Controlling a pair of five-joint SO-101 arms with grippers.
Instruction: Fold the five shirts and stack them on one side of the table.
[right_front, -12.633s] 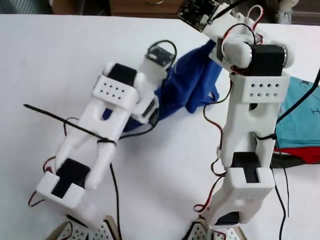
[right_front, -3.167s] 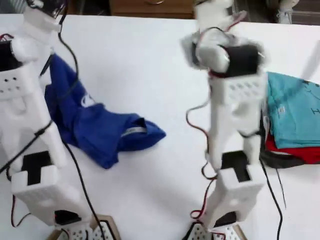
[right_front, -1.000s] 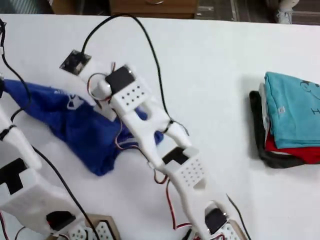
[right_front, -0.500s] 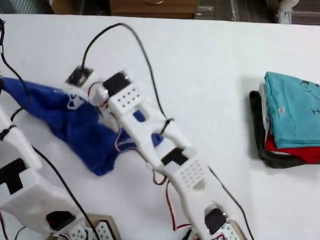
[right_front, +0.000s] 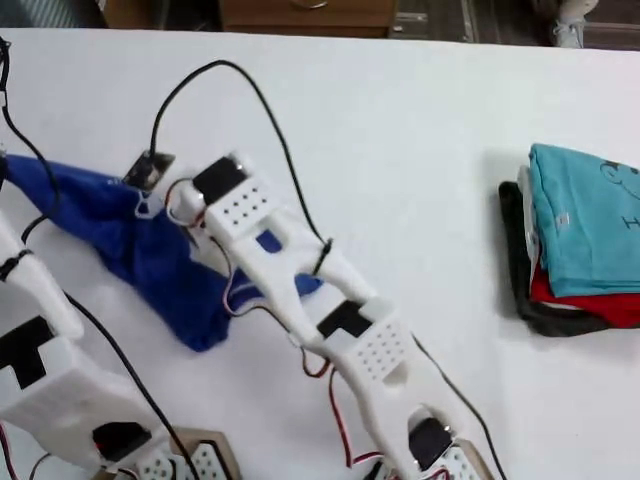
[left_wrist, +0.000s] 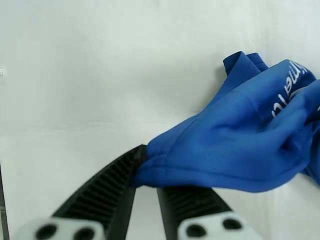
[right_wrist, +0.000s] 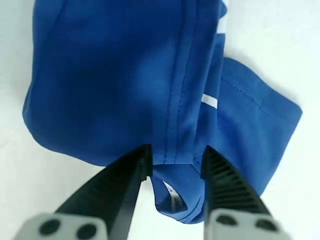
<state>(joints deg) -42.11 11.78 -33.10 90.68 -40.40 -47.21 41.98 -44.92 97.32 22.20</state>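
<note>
A crumpled blue shirt (right_front: 160, 262) lies on the left part of the white table (right_front: 400, 120). My left gripper (left_wrist: 147, 161) is shut on a hem of the blue shirt (left_wrist: 240, 145), at the table's left edge in the high view. The right arm stretches across from the front, and its gripper (right_front: 150, 200) sits over the shirt's upper part. In the right wrist view my right gripper (right_wrist: 175, 160) stands open, one finger on each side of a seamed fold of the blue shirt (right_wrist: 115, 75).
A stack of folded shirts (right_front: 580, 235), teal on top of red and dark ones, sits at the table's right edge. Black cables loop over the table behind the right arm. Bare table lies between the arms and the stack.
The right arm has slid left and toward the front, bringing its gripper lower over the blue shirt. The left arm and the stack have not moved.
</note>
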